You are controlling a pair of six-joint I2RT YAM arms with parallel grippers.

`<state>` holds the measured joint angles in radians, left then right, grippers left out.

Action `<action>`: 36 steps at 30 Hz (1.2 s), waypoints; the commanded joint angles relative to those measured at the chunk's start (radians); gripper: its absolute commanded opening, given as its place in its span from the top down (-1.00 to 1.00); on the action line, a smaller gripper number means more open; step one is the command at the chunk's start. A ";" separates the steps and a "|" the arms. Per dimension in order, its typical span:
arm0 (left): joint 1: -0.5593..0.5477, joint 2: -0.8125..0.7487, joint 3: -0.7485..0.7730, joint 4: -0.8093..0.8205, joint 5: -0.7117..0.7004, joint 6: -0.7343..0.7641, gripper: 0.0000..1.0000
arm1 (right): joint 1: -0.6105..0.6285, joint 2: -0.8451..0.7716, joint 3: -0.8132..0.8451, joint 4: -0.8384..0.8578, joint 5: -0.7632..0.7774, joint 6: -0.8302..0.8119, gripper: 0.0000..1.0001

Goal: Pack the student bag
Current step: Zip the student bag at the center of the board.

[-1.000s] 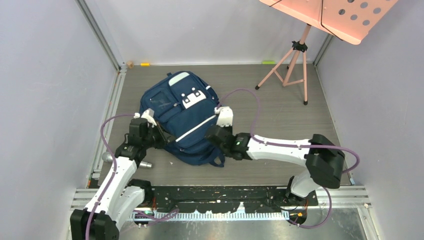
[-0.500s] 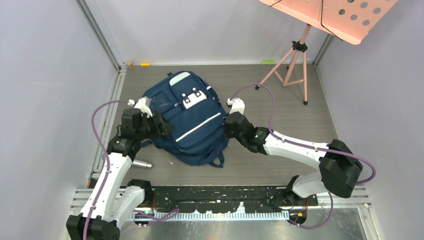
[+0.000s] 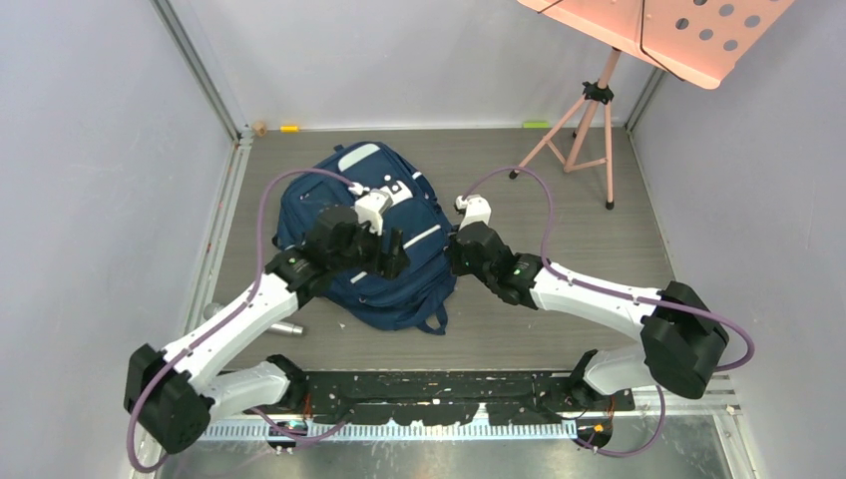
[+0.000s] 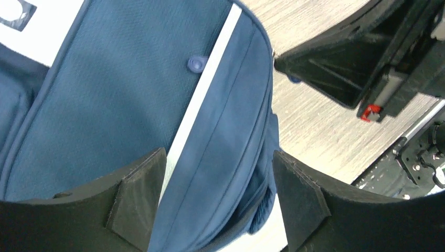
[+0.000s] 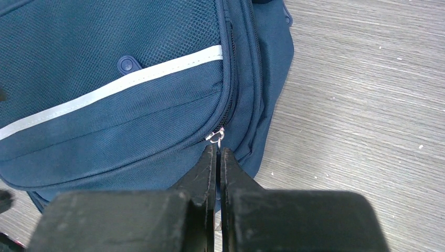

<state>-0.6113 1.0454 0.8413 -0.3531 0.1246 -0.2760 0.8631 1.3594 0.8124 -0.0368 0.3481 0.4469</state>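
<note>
Likely the right tool (image 5: pixel 218 149), tips pressed together at the zip pull (image 5: pixel 215 136), slips off w/o opening the student bag (image 3: pixel 404 294) lying on the table (image 3: pixel 559 200), b/c the left tool (image 4: pixel 218 157) hangs spread above it, bracing nothing.

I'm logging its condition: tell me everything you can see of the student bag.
The student bag is a navy fabric backpack lying front up on the grey wood-grain table, top toward the far wall. It shows a pale reflective stripe, a white pocket patch and mesh. The shut right claw sits at a silver zipper ring on its side; the open left claw is over its front.
</note>
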 commanded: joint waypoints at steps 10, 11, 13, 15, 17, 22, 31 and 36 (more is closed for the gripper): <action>-0.089 0.242 0.060 0.399 0.087 0.215 -0.51 | -0.043 -0.060 -0.016 0.018 -0.034 0.023 0.99; -0.096 0.252 0.057 0.406 0.076 0.234 -0.51 | -0.045 -0.067 -0.020 0.019 -0.032 0.025 0.99; -0.103 0.278 0.052 0.410 0.044 0.269 -0.49 | -0.047 -0.085 -0.032 0.028 -0.033 0.028 0.99; -0.104 0.301 0.049 0.411 0.034 0.302 -0.46 | -0.050 -0.105 -0.042 0.030 -0.034 0.033 0.99; -0.108 0.322 0.047 0.420 0.039 0.313 -0.47 | -0.056 -0.115 -0.042 0.031 -0.036 0.038 0.99; -0.165 0.367 0.044 0.437 -0.033 0.361 -0.47 | -0.071 -0.115 -0.038 0.019 -0.048 0.046 0.99; -0.189 0.324 -0.009 0.417 -0.116 0.366 1.00 | -0.074 -0.158 -0.053 -0.011 0.049 0.009 0.99; -0.189 0.203 -0.090 0.379 -0.172 0.314 1.00 | -0.106 -0.195 -0.039 -0.047 0.097 -0.085 0.99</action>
<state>-0.8131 1.3598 0.8177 0.0742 0.0540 0.0731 0.8036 1.2480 0.7547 -0.0402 0.2810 0.4664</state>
